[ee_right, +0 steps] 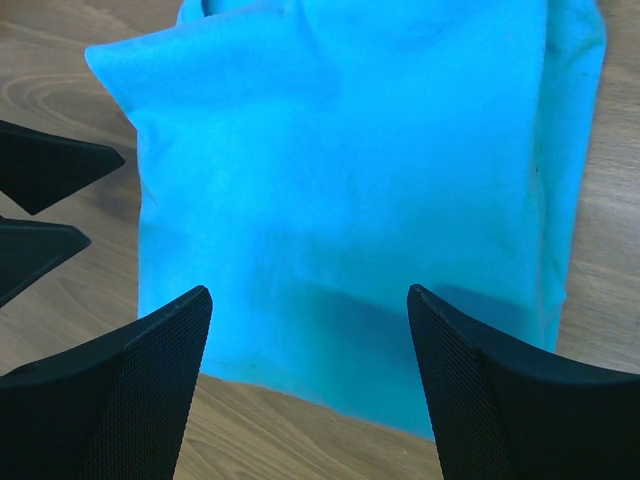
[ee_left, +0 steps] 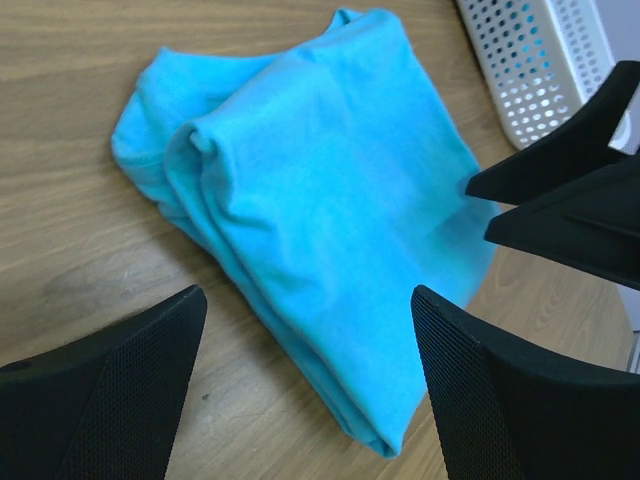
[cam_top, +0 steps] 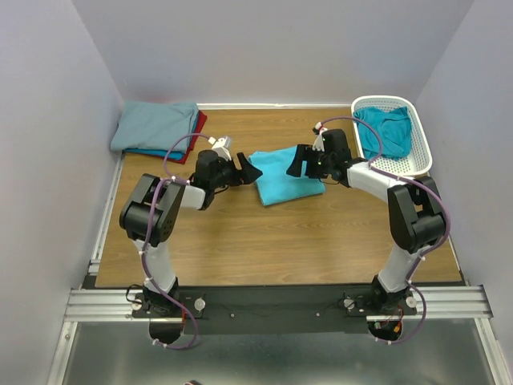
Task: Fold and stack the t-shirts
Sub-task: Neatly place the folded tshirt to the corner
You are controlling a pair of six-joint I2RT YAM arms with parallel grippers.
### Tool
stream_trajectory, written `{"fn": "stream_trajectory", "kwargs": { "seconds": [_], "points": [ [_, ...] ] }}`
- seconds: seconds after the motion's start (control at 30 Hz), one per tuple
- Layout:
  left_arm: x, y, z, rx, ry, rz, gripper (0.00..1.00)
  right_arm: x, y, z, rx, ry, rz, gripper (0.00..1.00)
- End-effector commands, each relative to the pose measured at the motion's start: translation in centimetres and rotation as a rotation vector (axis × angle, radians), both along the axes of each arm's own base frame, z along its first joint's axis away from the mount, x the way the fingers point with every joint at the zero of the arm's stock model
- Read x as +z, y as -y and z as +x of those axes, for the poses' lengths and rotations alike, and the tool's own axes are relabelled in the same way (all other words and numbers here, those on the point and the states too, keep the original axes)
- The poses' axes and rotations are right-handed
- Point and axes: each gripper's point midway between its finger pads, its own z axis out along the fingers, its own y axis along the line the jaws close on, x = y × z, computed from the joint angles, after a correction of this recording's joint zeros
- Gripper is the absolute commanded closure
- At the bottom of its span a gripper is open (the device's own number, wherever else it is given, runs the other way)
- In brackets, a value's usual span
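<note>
The turquoise t-shirt (cam_top: 287, 178) lies mid-table as a roughly rectangular folded bundle, flat on the wooden table (cam_top: 240, 241). The left gripper (cam_top: 244, 170) is just beside its left edge and the right gripper (cam_top: 300, 160) is over its far right part. Both sets of fingers are spread apart and hold nothing. In the left wrist view the left gripper (ee_left: 305, 300) looks down on the shirt (ee_left: 330, 220), and in the right wrist view the right gripper (ee_right: 308, 295) frames it (ee_right: 350, 180).

At the far left a stack of folded t-shirts (cam_top: 156, 127) waits, grey-blue on top with red and blue showing beneath. At the far right a teal t-shirt (cam_top: 386, 131) lies crumpled in the white lattice basket (cam_top: 422, 152).

The shirt looks light, limp and soft, with no stiffness to keep its shape. Its layers will likely slide on each other, and 1 end is rumpled where cloth bunches under the top layer. I would pinch through all layers at 2 corners of the same folded edge, 1 gripper at each. A hold on the top layer alone would probably let the fold fall open on the way to the stack.
</note>
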Motion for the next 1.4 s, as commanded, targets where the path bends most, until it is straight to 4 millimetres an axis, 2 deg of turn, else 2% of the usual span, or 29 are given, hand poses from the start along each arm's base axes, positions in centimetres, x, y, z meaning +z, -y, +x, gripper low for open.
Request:
{"fn": "stream_trajectory", "kwargs": {
  "seconds": [0.0, 0.43, 0.6, 0.87, 0.97, 1.1, 1.13, 1.37],
  "points": [
    [-2.4, -0.4, -0.1, 0.031, -0.097, 0.046, 0.10, -0.3, -0.8, 0.2, 0.022, -0.003, 0.016, 0.15],
    [-4.6, 1.4, 0.5, 0.023, -0.200, 0.020, 0.09, -0.4, -0.8, 0.4, 0.013, -0.007, 0.016, 0.14],
    [-5.3, 2.1, -0.1, 0.020, -0.240, 0.024, 0.09, -0.1, -0.8, 0.5, 0.010, 0.001, 0.017, 0.14],
    [-6.1, 5.5, -1.2, -0.025, -0.276, 0.008, 0.08, -0.4, -0.9, 0.3, 0.012, -0.015, 0.024, 0.14],
    [-6.1, 6.8, -1.4, -0.036, -0.279, 0.000, 0.09, -1.6, -0.8, 0.1, -0.002, -0.046, 0.021, 0.14],
    [-6.0, 7.7, -1.4, -0.033, -0.278, -0.002, 0.09, -4.0, -0.5, -0.5, -0.022, -0.109, 0.007, 0.14],
    [-5.9, 8.0, -1.4, -0.031, -0.275, -0.003, 0.09, -5.2, -0.3, -0.8, -0.037, -0.138, -0.001, 0.14],
    [-5.6, 8.0, -1.3, -0.018, -0.273, -0.006, 0.09, -7.7, 0.0, -1.9, -0.061, -0.213, -0.011, 0.14]
  ]
}}
